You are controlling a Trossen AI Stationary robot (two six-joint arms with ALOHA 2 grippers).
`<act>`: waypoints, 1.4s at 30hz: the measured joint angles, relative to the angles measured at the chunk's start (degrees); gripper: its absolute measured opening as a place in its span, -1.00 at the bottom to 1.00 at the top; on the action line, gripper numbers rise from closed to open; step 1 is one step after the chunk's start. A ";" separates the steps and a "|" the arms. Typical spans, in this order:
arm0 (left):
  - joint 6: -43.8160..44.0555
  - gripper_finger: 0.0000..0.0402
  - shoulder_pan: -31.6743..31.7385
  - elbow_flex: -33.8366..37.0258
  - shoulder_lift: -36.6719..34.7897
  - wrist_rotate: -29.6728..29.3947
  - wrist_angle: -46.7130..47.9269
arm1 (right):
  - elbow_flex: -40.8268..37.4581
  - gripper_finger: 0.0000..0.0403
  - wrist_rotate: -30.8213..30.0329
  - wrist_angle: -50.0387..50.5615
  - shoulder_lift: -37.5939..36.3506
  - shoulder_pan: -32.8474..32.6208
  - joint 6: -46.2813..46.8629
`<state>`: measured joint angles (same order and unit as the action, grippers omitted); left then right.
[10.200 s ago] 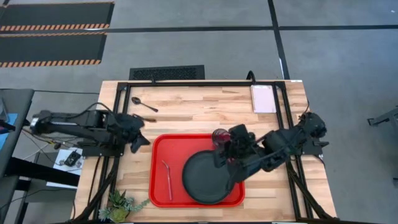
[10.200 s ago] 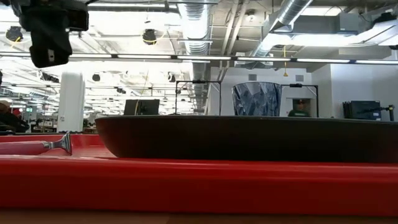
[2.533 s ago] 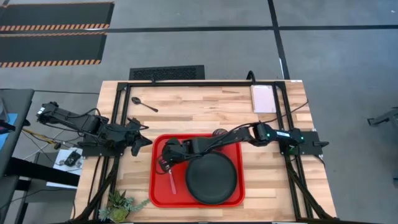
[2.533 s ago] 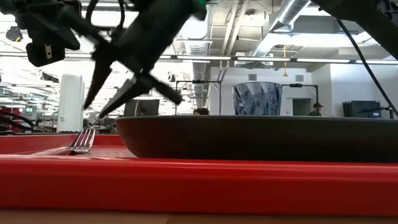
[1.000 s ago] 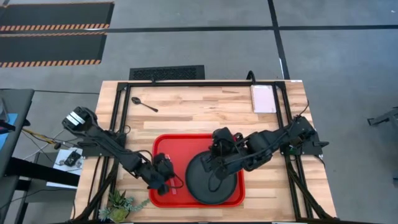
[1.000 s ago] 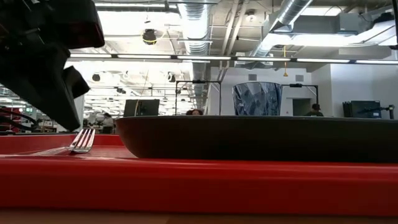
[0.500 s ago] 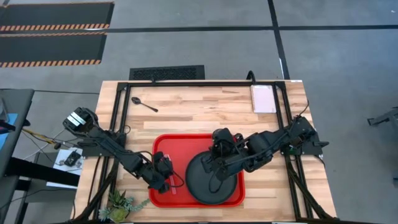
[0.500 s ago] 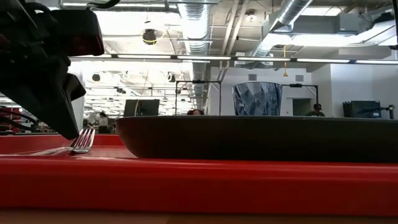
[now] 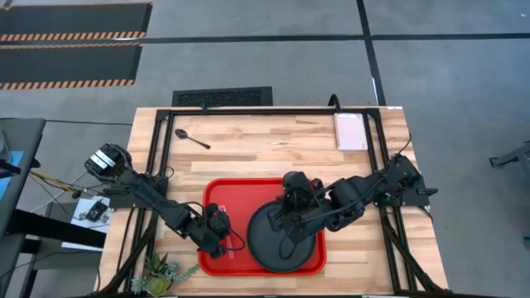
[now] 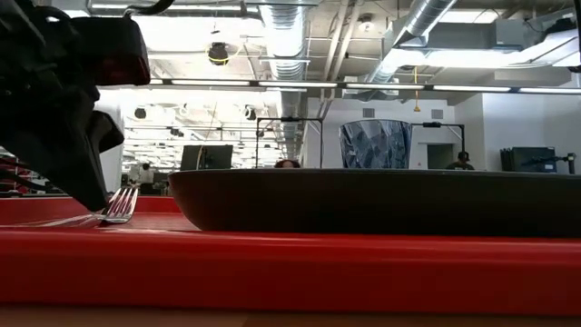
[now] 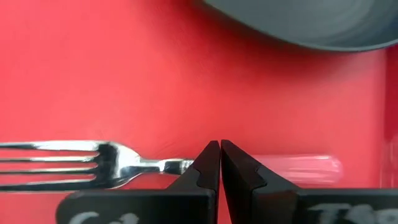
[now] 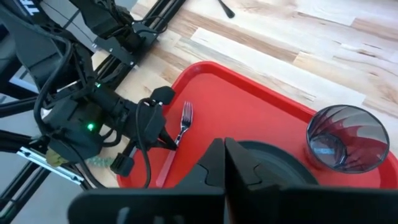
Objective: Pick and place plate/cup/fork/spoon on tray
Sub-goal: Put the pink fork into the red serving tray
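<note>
The red tray (image 9: 248,192) holds the black plate (image 9: 290,248), the tinted cup (image 12: 347,138) at its far side and the fork (image 11: 74,163), which lies flat on the tray's left part. My left gripper (image 11: 220,149) is shut and low over the fork's neck, where the tines meet the pink handle. It also shows in the right wrist view (image 12: 166,138). My right gripper (image 12: 224,149) is shut and raised above the plate's left half (image 9: 287,225). The dark spoon (image 9: 192,138) lies on the bare table at the far left. My left gripper's shut fingertips stand at the fork's neck (image 11: 180,165), coming from above and slanting down. The fingers themselves hide the spot, so I cannot tell whether they touch the fork. The fork lies flat on the tray.
A pale rectangular pad (image 9: 350,131) lies at the table's far right. A small plant (image 9: 161,269) stands at the near left corner. Black frame rails (image 9: 166,165) run along the table's sides. Bare wood lies between the tray and the far edge.
My left gripper has come down a long way to the fork's neck and stays shut. The fork, plate and cup have kept their places.
</note>
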<state>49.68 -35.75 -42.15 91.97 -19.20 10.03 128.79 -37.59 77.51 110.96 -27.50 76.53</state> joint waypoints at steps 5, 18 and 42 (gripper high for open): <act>-0.17 -1.00 0.00 0.00 0.28 1.69 0.06 | 0.00 -0.95 0.05 -0.03 0.00 -0.42 0.02; 4.95 -1.00 0.14 -0.09 -1.45 5.95 4.81 | 0.00 -0.94 0.01 0.03 0.02 -0.49 -0.19; 24.24 -1.00 1.13 9.68 -17.40 -1.60 21.87 | 0.00 -0.95 -0.01 0.10 0.04 -0.03 -3.06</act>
<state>73.92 -34.62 -32.47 74.56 -20.80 31.90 128.79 -37.60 77.60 111.00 -27.53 73.47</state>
